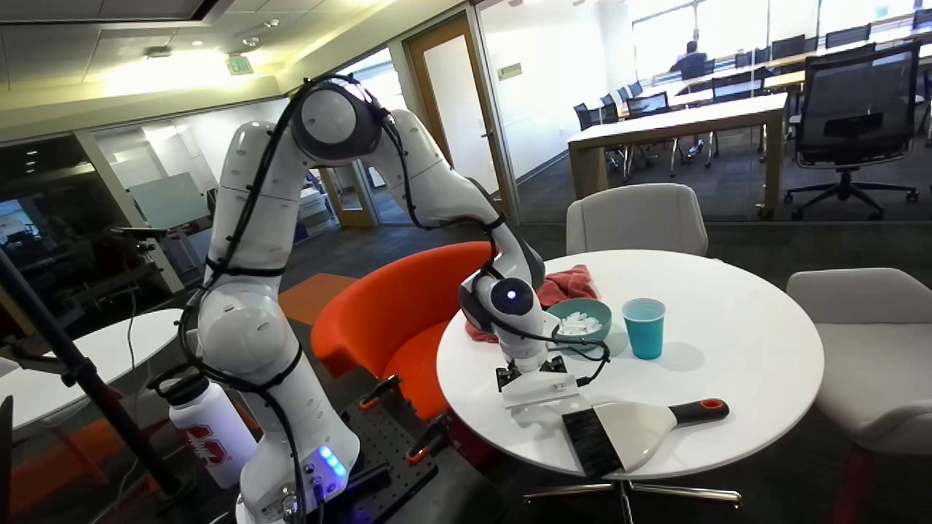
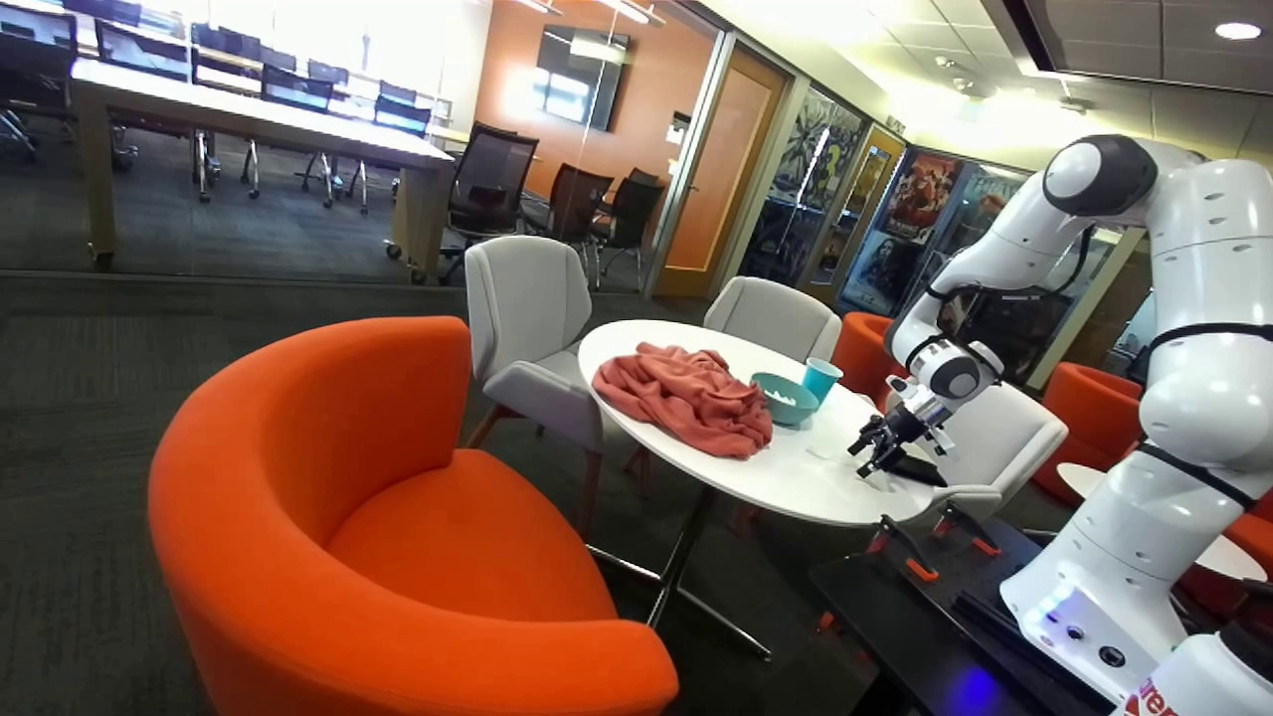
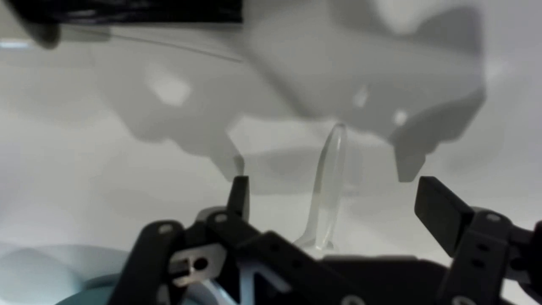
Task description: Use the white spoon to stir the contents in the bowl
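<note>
Gripper (image 3: 333,201) jaws are standing wide apart, holding nothing; the white spoon (image 3: 330,186) is lying between them on the table (image 3: 275,209). I'm judging this as the pick-up, calling for a centred descent and careful squeeze, then lifting. Farther off, left of the cup (image 1: 644,331), the bowl (image 1: 601,313) is holding its white contents (image 1: 579,324).

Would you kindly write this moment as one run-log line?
gripper open above white spoon; white spoon ungrasped on table; white pieces in bowl; cup beside bowl; stirring not underway
</note>
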Robot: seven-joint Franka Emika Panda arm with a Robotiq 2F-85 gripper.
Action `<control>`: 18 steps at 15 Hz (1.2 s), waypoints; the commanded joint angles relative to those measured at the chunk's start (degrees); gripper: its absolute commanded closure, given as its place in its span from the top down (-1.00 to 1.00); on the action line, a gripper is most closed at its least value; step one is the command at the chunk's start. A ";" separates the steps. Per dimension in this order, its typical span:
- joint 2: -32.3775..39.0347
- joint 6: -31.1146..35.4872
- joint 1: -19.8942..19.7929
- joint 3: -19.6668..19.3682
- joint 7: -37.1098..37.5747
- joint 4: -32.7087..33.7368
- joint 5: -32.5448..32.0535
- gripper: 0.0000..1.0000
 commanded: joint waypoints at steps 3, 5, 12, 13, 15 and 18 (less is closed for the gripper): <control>-2.24 1.42 0.82 -0.40 0.60 -3.09 -0.23 1.00; -2.27 1.57 0.74 -0.51 0.62 -2.98 0.08 1.00; -1.94 1.24 0.25 -1.08 0.58 -2.05 0.52 0.49; -1.89 1.18 0.24 -1.16 0.60 -1.94 0.50 0.39; -1.90 1.08 0.24 -1.28 0.53 -1.84 0.48 0.08; -2.17 1.06 0.32 -1.58 0.47 -1.62 0.47 -0.38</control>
